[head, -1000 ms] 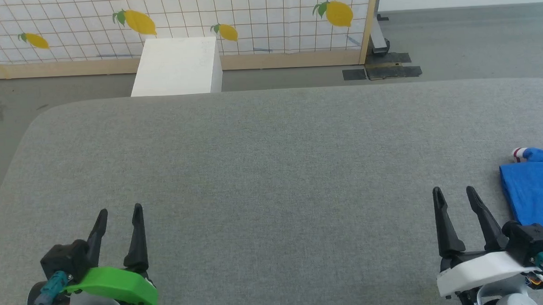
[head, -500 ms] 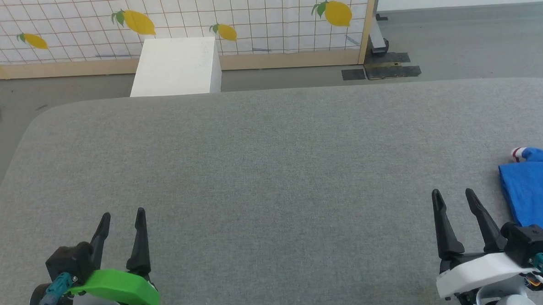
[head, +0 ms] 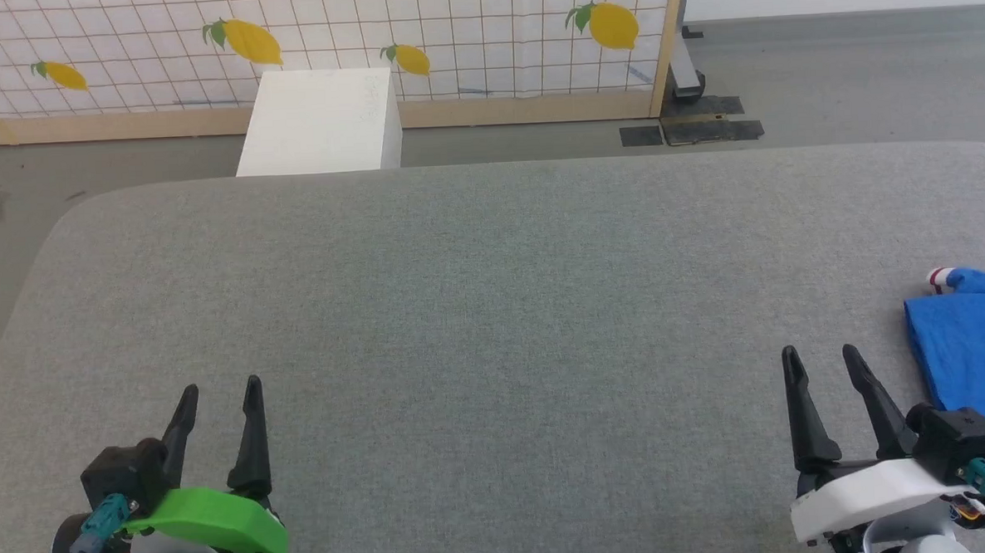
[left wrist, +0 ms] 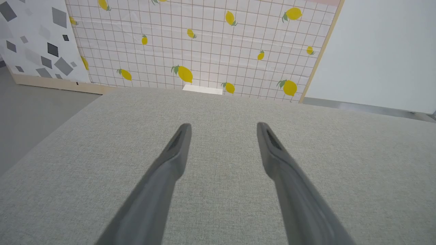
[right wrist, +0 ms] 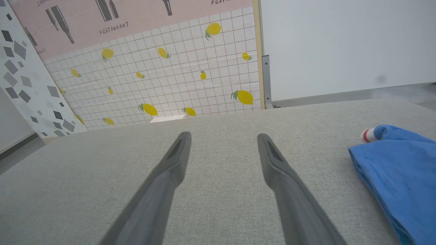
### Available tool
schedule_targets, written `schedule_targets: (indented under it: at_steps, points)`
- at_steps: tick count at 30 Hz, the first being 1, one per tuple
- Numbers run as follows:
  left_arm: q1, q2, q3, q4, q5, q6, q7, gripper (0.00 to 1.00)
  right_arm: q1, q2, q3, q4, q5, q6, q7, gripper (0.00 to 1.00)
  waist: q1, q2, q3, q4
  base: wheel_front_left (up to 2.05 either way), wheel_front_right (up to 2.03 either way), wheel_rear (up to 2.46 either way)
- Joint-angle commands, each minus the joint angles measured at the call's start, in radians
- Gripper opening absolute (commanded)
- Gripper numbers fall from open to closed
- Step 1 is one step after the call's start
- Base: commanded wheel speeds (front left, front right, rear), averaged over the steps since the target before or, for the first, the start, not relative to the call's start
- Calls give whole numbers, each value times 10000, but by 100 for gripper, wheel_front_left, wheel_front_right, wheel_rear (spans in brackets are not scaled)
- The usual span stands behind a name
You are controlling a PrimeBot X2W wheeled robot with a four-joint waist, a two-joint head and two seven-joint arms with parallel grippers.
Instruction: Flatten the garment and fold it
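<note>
The garment (head: pixel 974 347) is a bright blue cloth heap with a bit of red-striped white trim, lying at the right edge of the grey table (head: pixel 493 293); part of it runs out of the head view. It also shows at the right of the right wrist view, garment (right wrist: pixel 398 170). My right gripper (head: pixel 819 354) stands open just left of it, apart from the cloth, nothing between its fingers (right wrist: pixel 173 163). At the lower left my left gripper (head: pixel 220 390) is open over bare table, left gripper (left wrist: pixel 223 126).
Beyond the table's far edge stands a white box (head: pixel 319 122) on the grey floor, in front of a lemon-patterned partition (head: pixel 448 29). Its wooden post (head: pixel 669 44) and black floor mats (head: pixel 694 126) lie at the back right.
Both grippers have sunk very slightly. The garment has not moved.
</note>
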State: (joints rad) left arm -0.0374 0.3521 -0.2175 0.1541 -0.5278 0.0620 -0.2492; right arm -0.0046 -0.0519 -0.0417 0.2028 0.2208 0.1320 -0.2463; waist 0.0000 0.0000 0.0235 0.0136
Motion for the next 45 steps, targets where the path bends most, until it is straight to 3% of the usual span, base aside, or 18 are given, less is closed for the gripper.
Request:
schedule_targets:
  at_steps: [1, 13, 14, 45]
  points:
    - [-11, 49, 13, 0, 23, -37, -66, 100, 106, 16, -5, 15, 31, -13, 26, 100, 0, 0, 3, 3, 0, 0, 0]
    - [-21, 66, 6, 48, -56, -90, -77, 100, 88, 16, -10, 80, 9, -13, 25, 100, 0, 0, -39, 2, 0, 0, 0]
    - [-1, 5, 2, 27, -16, -39, 0, 0, 0, 2, -9, 65, -2, 0, 2, 0, 0, 0, -40, 1, 0, 0, 0]
    - [76, -622, 443, -301, 1067, -156, 520, 0, 9, 3, 81, -361, -452, -3, 504, 0, 0, 0, -81, -28, 0, 0, 0]
